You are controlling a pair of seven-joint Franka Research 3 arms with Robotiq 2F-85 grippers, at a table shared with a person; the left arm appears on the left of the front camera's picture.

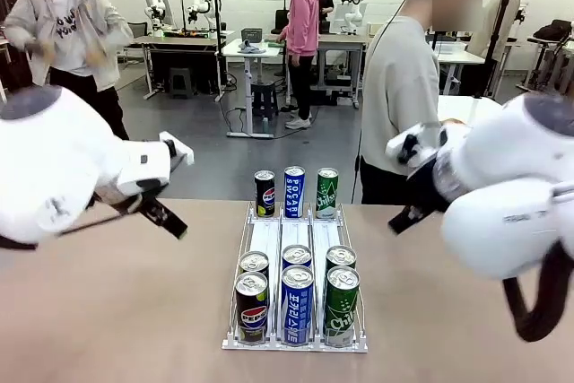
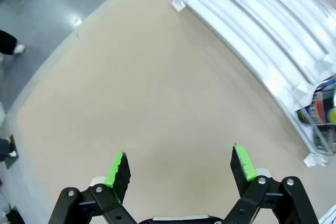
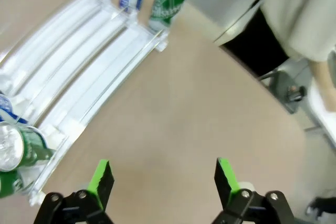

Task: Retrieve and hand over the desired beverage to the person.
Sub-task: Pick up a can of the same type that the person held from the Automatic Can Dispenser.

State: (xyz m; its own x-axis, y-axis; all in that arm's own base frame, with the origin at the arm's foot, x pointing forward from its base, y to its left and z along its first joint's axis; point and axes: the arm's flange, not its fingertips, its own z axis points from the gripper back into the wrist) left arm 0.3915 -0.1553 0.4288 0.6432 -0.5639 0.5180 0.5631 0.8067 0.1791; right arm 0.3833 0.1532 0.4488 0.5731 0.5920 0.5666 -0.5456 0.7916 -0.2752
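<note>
- The left end effector (image 2: 181,163) is hanging released over bare tabletop (image 1: 117,311), left of the rack (image 1: 267,235). Its green pads are standing wide apart with nothing between them.
- The right end effector (image 3: 165,179) is likewise hanging released and empty, hovering over the tabletop on the rack's right side, toward the person (image 1: 399,87).
- The cans (image 1: 297,304) are all sitting in or just behind the three-lane rack at the middle of the tabletop. A dark cola can (image 1: 265,193), a blue can (image 1: 294,191) and a green can (image 1: 327,192) are standing just behind the far end, and two more of each colour are crowding the near end.
- The person is standing at the far edge, right of the middle, close to the far green can. No hand is plainly pointing, so I cannot tell which beverage is wanted.
- By my reading the task is only beginning. No can is being touched or lifted, so choosing, grasping, carrying and handing over are all lying ahead.
</note>
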